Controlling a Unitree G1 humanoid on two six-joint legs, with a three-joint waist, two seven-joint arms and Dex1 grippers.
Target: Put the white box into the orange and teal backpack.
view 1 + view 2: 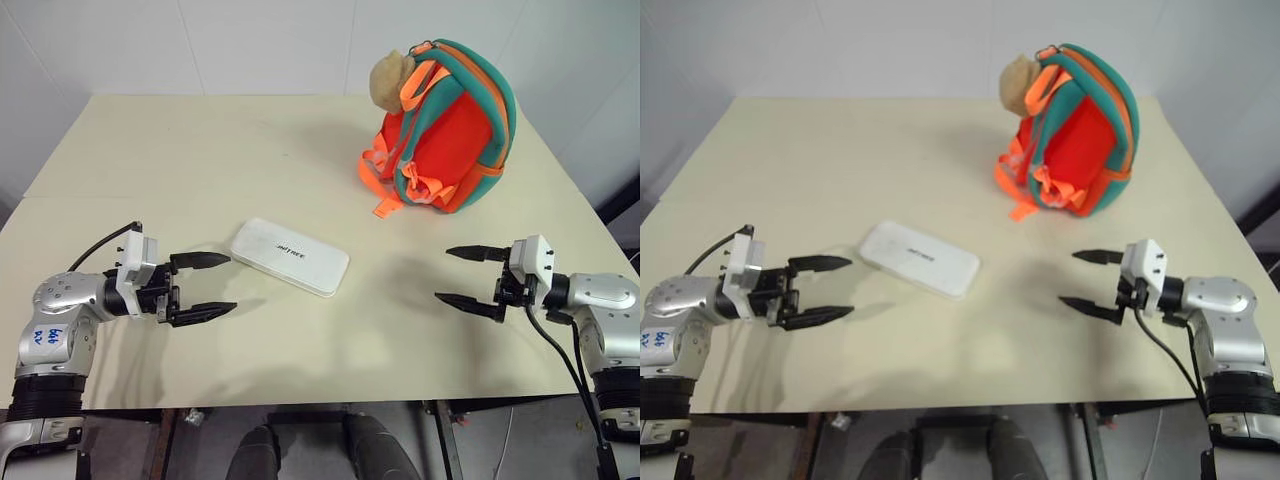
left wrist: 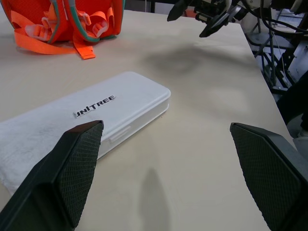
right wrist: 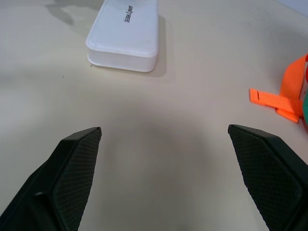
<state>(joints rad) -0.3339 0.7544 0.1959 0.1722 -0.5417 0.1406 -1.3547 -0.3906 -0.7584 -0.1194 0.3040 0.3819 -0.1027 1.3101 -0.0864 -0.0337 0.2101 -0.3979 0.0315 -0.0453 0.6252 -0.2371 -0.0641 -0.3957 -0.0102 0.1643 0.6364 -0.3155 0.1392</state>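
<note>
The flat white rectangular box (image 1: 290, 256) lies ungrasped on the counter (image 1: 200, 150); both claws, left (image 1: 204, 287) and right (image 1: 467, 279), are spread. Grasping is called for next, then carrying to the orange and teal backpack (image 1: 445, 130), far right.

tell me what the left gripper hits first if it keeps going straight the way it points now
Probably the white box: the open left gripper points along the table toward it, one finger nearly in line with its near end. Depth is hard to judge.

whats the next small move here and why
Probably ease the left pincer forward to straddle the near end of the white box. Both pincers are open and empty, the box lies flat just beyond the left one, and the right pincer is farther from it. The orange and teal backpack stands apart.
</note>
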